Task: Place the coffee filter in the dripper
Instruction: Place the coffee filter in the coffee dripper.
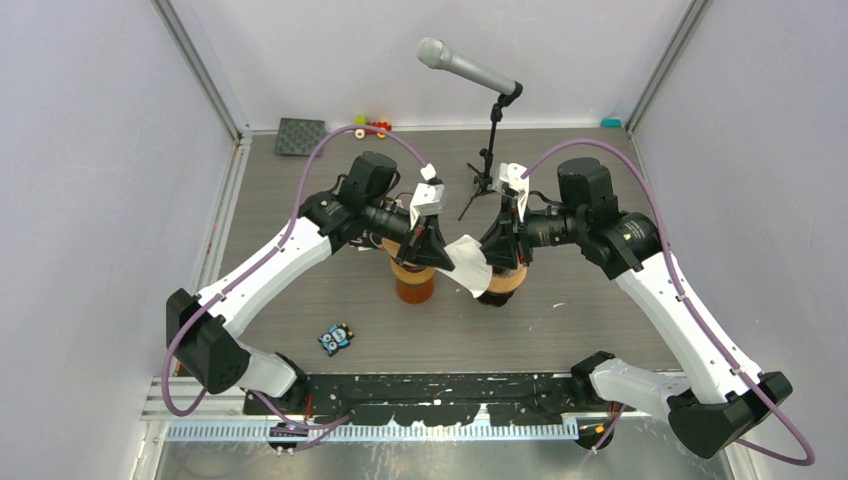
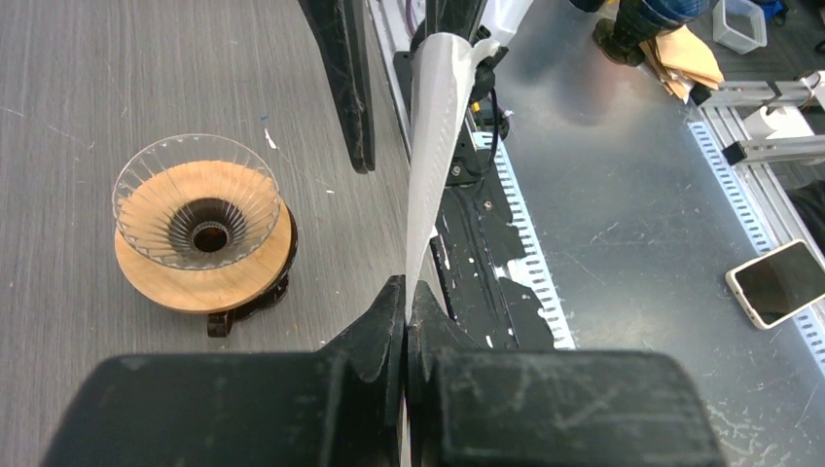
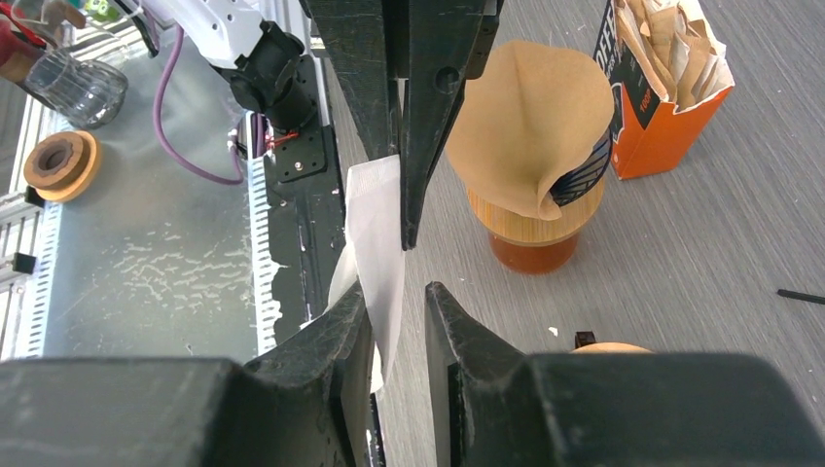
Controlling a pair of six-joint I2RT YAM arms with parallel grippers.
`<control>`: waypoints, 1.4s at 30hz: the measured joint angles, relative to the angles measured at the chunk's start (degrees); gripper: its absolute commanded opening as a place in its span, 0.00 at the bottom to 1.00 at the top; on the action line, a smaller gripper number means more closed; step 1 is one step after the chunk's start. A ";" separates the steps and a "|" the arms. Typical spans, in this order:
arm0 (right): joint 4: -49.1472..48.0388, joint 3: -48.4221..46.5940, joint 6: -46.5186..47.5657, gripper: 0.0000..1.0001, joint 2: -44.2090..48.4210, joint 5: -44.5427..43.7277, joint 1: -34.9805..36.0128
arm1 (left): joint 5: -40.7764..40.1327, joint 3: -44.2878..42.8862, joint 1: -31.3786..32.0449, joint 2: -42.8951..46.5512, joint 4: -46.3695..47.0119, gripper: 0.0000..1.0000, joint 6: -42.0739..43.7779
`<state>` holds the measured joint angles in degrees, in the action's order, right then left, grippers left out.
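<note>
Your left gripper (image 2: pixel 406 292) has its fingers pressed together on the lower edge of the white filter (image 2: pixel 428 165), which stands up from the pinch as a flat, folded sheet held in the air above the table (image 2: pixel 78 88). Your right gripper (image 3: pixel 394 297) faces it from the other side with its fingers apart. The filter runs down through that gap, close along one finger, though from the right wrist view you cannot be sure whether it touches that finger. The dripper (image 2: pixel 202 219), a ribbed glass cone on a round wooden base, sits on the table off to the side of the filter and apart from it. In the top view it lies roughly under the right gripper. Beside it, under the left gripper, is an amber jar (image 3: pixel 530 251) with a wooden lid and a brown filter (image 3: pixel 525 117) resting on top. An orange box (image 3: pixel 671 117) of brown filters stands near the jar, and a phone (image 2: pixel 781 282) lies on the metal bench beyond the table's near edge.
</note>
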<state>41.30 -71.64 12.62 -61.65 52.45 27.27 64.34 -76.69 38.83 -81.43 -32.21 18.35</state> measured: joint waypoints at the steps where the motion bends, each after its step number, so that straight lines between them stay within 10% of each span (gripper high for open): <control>1: -0.11 0.04 -0.04 0.26 0.00 -0.07 0.00 | -0.17 0.00 0.00 0.00 0.79 0.00 -0.76; 22: 0.00 0.42 0.76 0.00 0.15 -0.94 0.00 | -0.26 0.04 -0.31 0.00 5.09 0.00 -4.92; 32: -0.52 -0.90 -2.01 0.01 1.55 -10.32 -0.04 | -4.74 -0.13 -2.05 -0.26 12.90 0.59 -15.23; 42: -4.00 -7.74 -12.26 0.02 -1.27 -35.69 -0.07 | -30.36 -12.70 -2.01 -4.39 10.69 0.67 -23.76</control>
<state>37.30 -79.37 0.36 -62.92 16.75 27.20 33.98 -89.38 36.82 -85.82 -21.52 -5.41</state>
